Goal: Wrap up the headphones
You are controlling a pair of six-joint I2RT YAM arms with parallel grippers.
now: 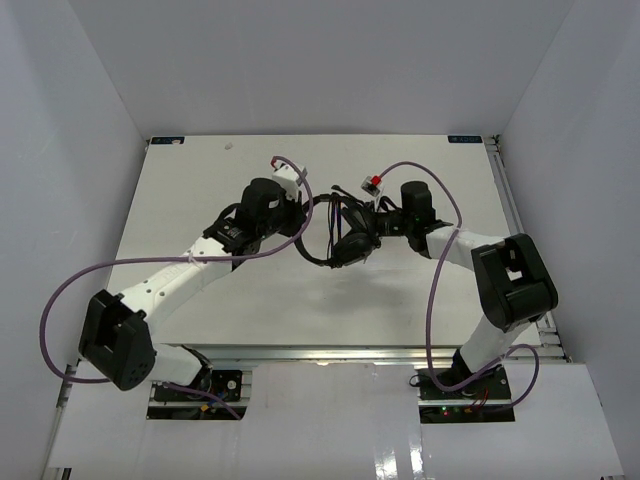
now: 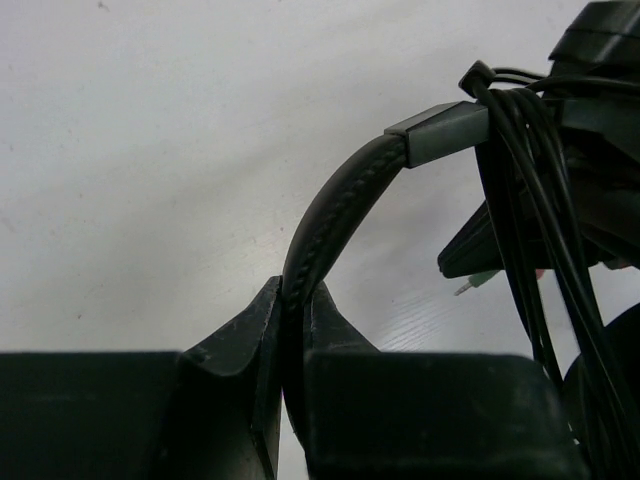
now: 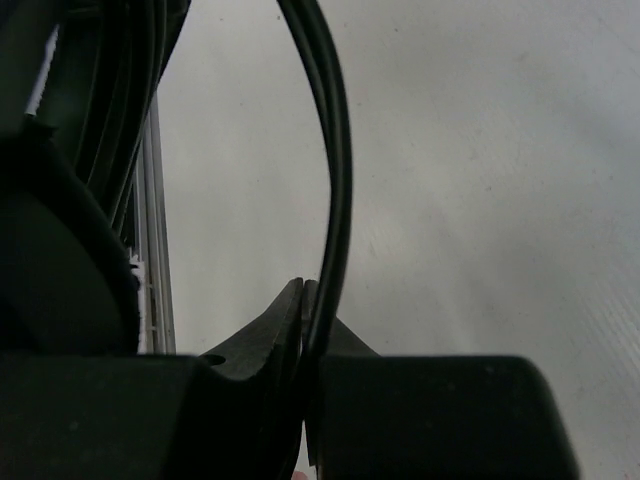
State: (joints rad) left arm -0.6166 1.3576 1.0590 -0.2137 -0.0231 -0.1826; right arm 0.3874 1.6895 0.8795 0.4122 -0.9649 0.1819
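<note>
So at this point the black over-ear headphones (image 1: pixel 345 238) were held up between my two arms, over the middle of the white table (image 1: pixel 200 190), a bit toward the far side. On the left wrist cam, the left gripper (image 2: pixel 293 300) was clamped on the padded black headband (image 2: pixel 335 215) — the stitched band ran right down into the slot between the two fingers, pinched tight. Off to the right in that view the thin black cord (image 2: pixel 525 190) hung in several strands bunched by the grey slider end of the band, and a small plug with a greenish tip (image 2: pixel 470 286) poked out beside them. The right gripper (image 3: pixel 305 295) was closed too, nipping a strand of that cord — it arched up from the fingertips and out the top of the frame. From overhead, one round earcup (image 1: pixel 352 248) hung between the two grippers; I couldn't tell whether it touched the table.
</note>
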